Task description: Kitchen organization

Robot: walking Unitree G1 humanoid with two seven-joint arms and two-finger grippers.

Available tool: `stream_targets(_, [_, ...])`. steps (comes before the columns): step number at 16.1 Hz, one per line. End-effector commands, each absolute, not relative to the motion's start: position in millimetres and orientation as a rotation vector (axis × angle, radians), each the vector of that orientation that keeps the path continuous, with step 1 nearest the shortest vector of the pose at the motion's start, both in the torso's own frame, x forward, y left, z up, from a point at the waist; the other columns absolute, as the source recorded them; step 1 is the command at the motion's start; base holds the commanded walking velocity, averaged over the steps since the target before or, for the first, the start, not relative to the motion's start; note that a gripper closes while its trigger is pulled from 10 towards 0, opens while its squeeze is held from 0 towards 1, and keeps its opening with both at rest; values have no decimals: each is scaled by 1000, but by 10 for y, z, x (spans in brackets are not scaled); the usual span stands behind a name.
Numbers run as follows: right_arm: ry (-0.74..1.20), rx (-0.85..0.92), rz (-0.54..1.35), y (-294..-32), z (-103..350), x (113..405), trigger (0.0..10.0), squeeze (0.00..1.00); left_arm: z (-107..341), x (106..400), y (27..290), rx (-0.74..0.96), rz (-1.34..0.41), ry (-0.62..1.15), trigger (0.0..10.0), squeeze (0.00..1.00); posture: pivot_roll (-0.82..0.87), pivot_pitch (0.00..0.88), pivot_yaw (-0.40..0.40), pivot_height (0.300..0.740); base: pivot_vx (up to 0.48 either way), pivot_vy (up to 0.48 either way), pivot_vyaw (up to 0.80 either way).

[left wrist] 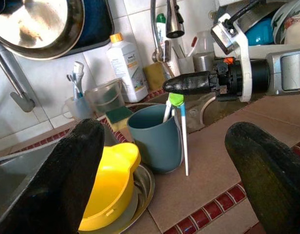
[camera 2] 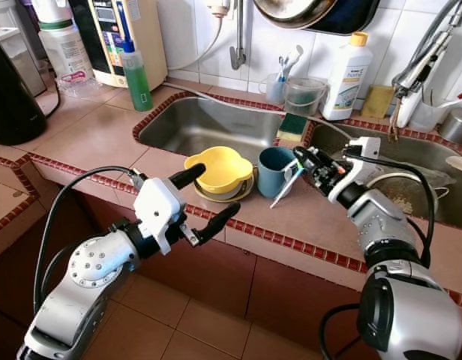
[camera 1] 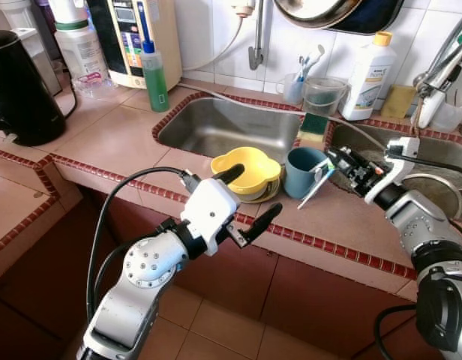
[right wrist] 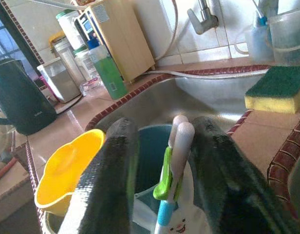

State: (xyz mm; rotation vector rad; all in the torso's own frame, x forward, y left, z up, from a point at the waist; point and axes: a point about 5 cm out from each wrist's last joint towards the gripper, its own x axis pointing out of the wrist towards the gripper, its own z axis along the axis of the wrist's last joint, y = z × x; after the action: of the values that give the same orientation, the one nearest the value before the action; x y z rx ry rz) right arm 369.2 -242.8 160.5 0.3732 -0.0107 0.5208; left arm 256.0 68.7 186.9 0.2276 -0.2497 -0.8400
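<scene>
terracotta floor tiles (camera 1: 216,322) lie nearest, below the counter's dark red front. left gripper (camera 1: 246,201) hovers at the counter edge, fingers spread wide, holding nothing. on the pinkish tiled counter with red mosaic trim (camera 1: 111,139) stand a yellow flower-shaped bowl on a steel plate (camera 1: 246,171) and a teal plastic cup (camera 1: 302,171), touching. right gripper (camera 2: 298,159) pinches a pair of white-and-green training chopsticks leaning against that cup. beyond: stainless sink (camera 1: 223,127), black kettle (camera 1: 21,90), white-tiled wall (camera 1: 208,37).

Left end effector (camera 1: 246,201) fingers spread wide; right end effector (camera 1: 334,163) fingers nearly together.
</scene>
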Motion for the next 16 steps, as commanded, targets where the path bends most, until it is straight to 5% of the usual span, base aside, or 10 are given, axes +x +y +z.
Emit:
stream_targets(1, [-27,391,523,-2427,1667,3720,0,0,1936,2542,687,232,-840,-275,10000,0,-9,28,13,740,0,0,0])
stream_targets(14, [-49,412,528,-2429,1711,3733,0,0,1948,2547,696,239,-828,-280,10000,0,-5,30,8,740,0,0,0])
stream_targets(15, [-49,403,536,-2425,1725,3736,2824,0,1948,2548,692,240,-829,-281,10000,0,-7,29,7,740,0,0,0])
stream_targets(16, [-46,377,544,-2421,1745,3741,10000,0,1947,2550,687,242,-829,-282,10000,0,-7,29,7,740,0,0,0])
